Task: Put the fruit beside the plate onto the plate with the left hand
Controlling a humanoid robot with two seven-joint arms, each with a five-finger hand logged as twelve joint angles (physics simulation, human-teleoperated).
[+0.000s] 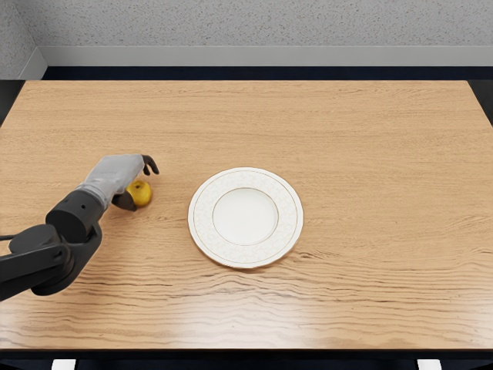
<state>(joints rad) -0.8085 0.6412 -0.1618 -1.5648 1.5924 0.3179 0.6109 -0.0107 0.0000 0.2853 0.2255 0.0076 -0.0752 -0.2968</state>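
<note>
Fingers (149, 163) of the left hand (117, 177) arch loosely over the yellow fruit (142, 193), not yet clamped; it sits just beneath them. The grasp is the step in hand. Next they should close, lift, and carry it right of them to the plate (245, 258).

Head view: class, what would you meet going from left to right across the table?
Left arm → fruit → plate. The left hand overlaps the fruit, so it is left out of the order.
</note>
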